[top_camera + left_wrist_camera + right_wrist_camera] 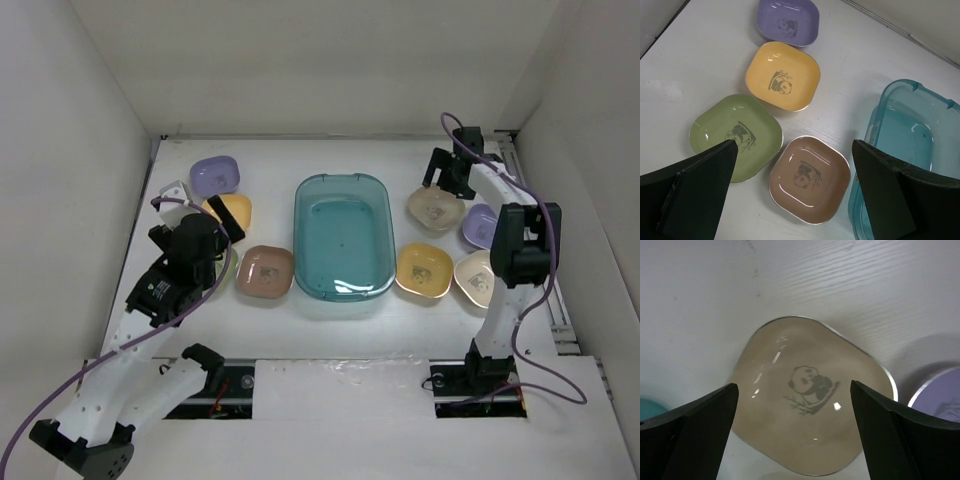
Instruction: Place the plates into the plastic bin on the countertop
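On the tabletop (330, 330), the bin (343, 236) stands in the middle with plates (265, 271) on both sides. My left gripper (794, 150) hangs wide open, holding nothing, over the green plate (735, 132). My right gripper (794, 387), just as open and empty, hangs over a cream plate (810, 405).

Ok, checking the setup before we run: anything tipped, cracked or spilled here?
Nothing stands out. The plates lie flat, right side up, on either side of the plastic bin, which stands upright and empty.
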You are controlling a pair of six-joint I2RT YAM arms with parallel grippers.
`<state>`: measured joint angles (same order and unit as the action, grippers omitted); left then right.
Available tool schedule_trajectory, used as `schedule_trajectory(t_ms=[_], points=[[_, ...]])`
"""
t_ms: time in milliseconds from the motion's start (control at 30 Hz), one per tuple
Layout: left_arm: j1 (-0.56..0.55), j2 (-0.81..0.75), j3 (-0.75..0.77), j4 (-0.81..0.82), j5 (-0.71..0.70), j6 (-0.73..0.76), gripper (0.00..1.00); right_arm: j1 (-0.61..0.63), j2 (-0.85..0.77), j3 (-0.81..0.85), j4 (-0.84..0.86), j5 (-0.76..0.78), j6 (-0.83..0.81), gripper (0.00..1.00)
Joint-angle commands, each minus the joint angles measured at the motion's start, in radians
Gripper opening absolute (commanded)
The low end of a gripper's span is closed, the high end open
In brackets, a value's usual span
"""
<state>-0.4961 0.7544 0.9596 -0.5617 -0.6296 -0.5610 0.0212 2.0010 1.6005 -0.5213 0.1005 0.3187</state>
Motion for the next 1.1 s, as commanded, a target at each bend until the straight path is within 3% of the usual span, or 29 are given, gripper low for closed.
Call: schedule_trajectory(t_ms=[0,233,400,500,633,667,767,867,1067], points=[[0.001,0.005,0.011,0.039,0.01,0.015,1.0,0.051,-0.018,0.012,0.106,-0.096,0.032,1.0],[0.001,0.005,0.011,0.039,0.01,0.015,1.0,0.086,0.156,0.088,0.083,-0.087,0.112,0.98],[0.001,0.005,0.011,0.039,0.019,0.015,1.0,0.106,0.182,0.104,0.096,-0.061,0.131,0.78],[0.001,0.005,0.011,0.039,0.019,0.015,1.0,0.117,0.193,0.151,0.086,-0.07,0.131,0.71],[0.001,-0.015,0.011,0.039,0.019,0.015,1.0,0.126,0.236,0.223,0.044,-0.079,0.131,0.41],[0.001,-0.015,0.011,0.039,0.019,0.015,1.0,0.126,0.251,0.236,0.032,-0.079,0.131,0.24],[0.001,-0.015,0.011,0.039,0.019,0.015,1.0,0.126,0.277,0.289,0.006,-0.079,0.131,0.0],[0.001,-0.015,0.011,0.039,0.019,0.015,1.0,0.135,0.266,0.343,-0.04,-0.026,0.131,0.0],[0.001,-0.015,0.011,0.039,-0.001,0.015,1.0,0.195,0.066,0.392,-0.075,0.129,0.102,0.0]])
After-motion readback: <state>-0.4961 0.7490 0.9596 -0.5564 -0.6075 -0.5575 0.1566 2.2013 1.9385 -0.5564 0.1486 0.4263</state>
